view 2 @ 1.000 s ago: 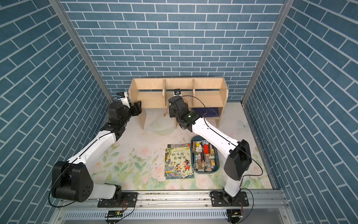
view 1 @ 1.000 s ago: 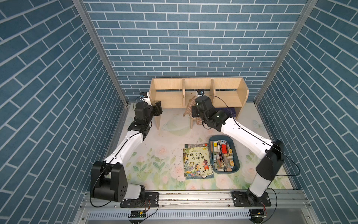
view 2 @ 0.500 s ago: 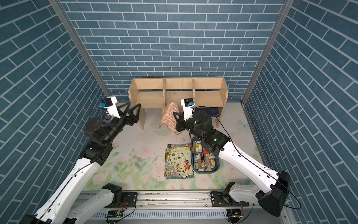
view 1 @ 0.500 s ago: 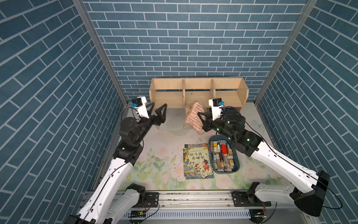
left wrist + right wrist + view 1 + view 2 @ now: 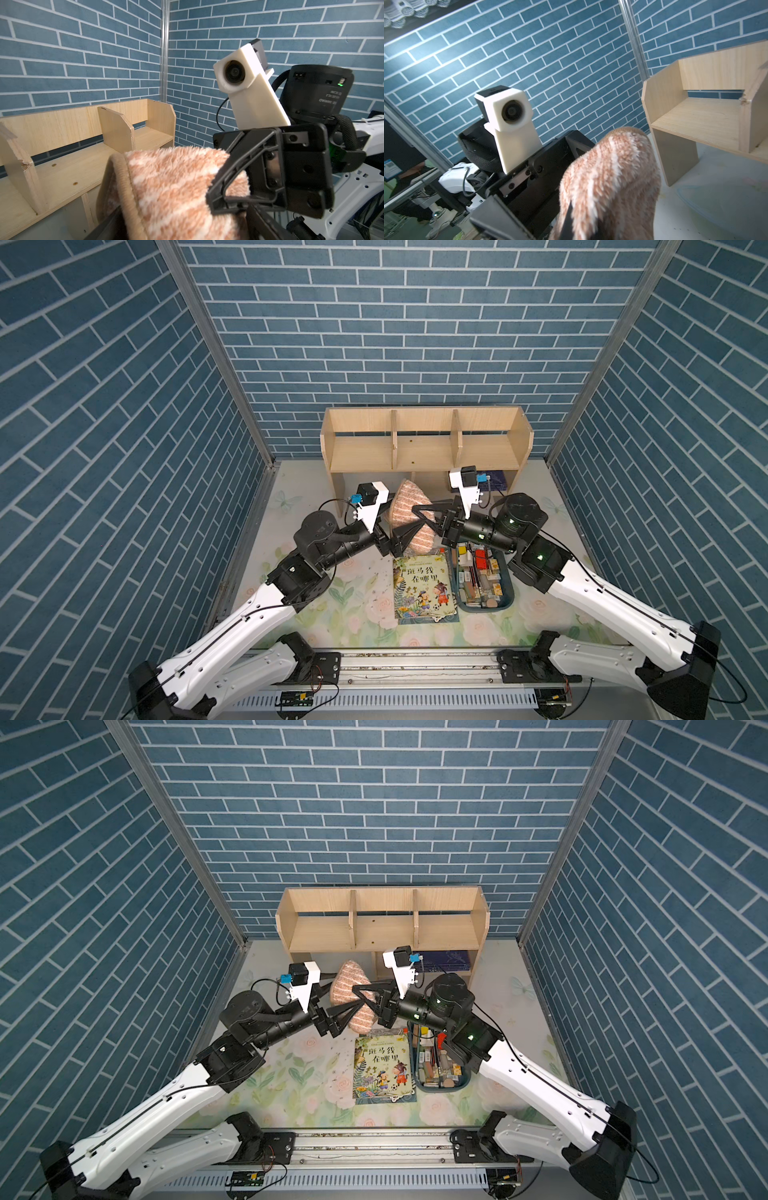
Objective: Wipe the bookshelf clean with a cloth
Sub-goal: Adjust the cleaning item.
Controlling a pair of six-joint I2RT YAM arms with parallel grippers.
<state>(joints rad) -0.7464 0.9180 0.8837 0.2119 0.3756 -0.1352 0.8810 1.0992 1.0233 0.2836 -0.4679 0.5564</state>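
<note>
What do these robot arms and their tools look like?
The left arm and right arm are white shells joined by black cylindrical joints, thin black cables running along them. The left tool and right tool are black, with skeletal triangular fingers. A white camera block with a blue plug sits above each.

Fluffy cloth (image 5: 406, 501), apparently matt wooden bookshelf (image 5: 424, 452)

one light-wood bookshelf (image 5: 424, 450), split by two dividers (image 5: 394, 435) into three upper compartments, shares the table with one striped cloth (image 5: 409, 506), one stack of picture books (image 5: 423, 587) and one tray (image 5: 486, 608) of small items too crowded to count. two robot arms, the left arm (image 5: 249, 614) and the right arm (image 5: 602, 597), carry two white wrist cameras (image 5: 371, 494), one each.
</note>
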